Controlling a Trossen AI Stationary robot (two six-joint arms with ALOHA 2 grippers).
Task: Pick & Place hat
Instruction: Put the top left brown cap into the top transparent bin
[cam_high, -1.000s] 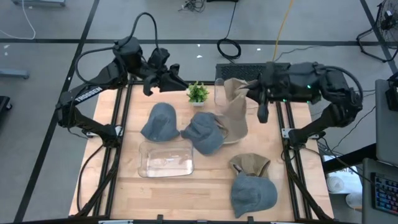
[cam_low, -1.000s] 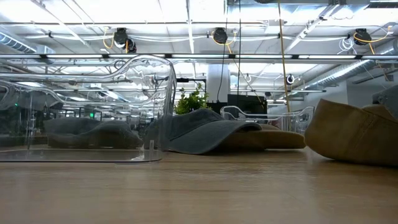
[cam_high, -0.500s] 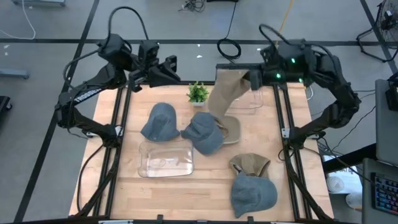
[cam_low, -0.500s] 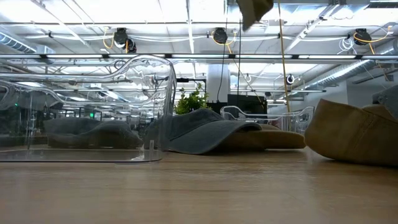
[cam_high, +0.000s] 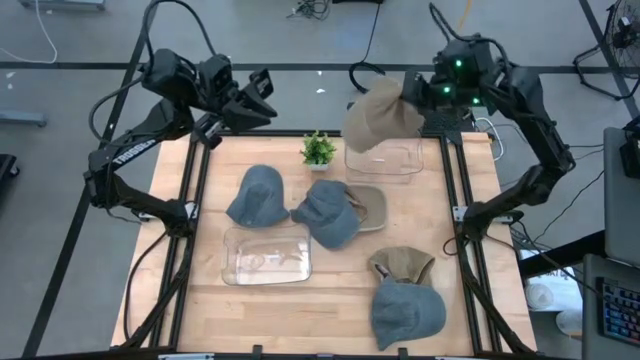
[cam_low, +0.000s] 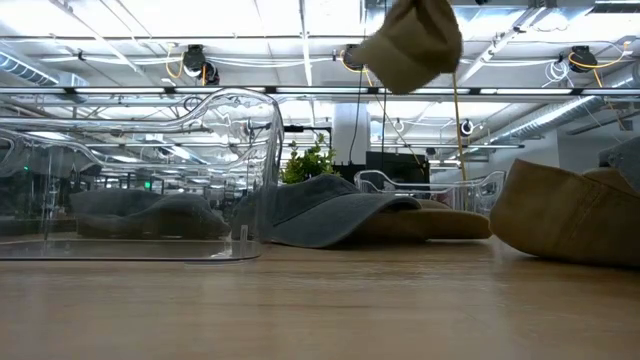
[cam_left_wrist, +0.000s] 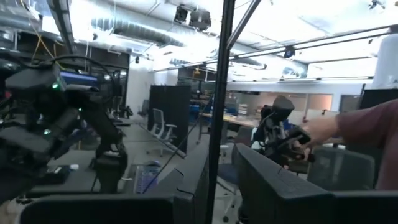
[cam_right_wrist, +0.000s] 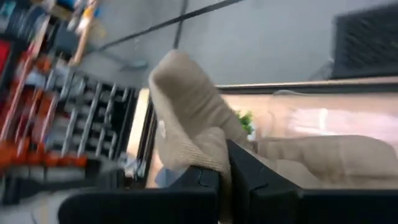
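Note:
A tan hat (cam_high: 383, 115) hangs high over the far clear bin (cam_high: 385, 160), with my right gripper (cam_high: 415, 100) shut on it; the low view shows it in the air (cam_low: 410, 45). On the table lie a blue-grey bucket hat (cam_high: 258, 195), a blue-grey cap (cam_high: 328, 212) resting partly on a tan cap (cam_high: 372, 207), and a tan hat (cam_high: 402, 263) beside a blue one (cam_high: 405, 312). My left gripper (cam_high: 262, 95) hovers past the table's far left corner, its fingers slightly apart with nothing between them. My right gripper pinches a fold of the tan hat's cloth (cam_right_wrist: 219, 152) between its two fingers (cam_right_wrist: 261, 186). The rest of the hat bulges out beyond the fingertips and droops, lifted clear of the table and the bin. Which part of the hat the fold belongs to, I cannot tell.
A second clear bin (cam_high: 266, 256) sits near the table's middle left. A small green plant (cam_high: 318, 149) stands at the far edge between the arms. A person's sleeve and hand (cam_left_wrist: 360, 127) show in the room beyond the table.
My right gripper has swung toward the table's far edge and rolled, carrying the tan hat. The hat, which draped down to the caps on the table, has lifted clear and now hangs bunched over the far bin. My left gripper has risen a little and drawn back toward the far left.

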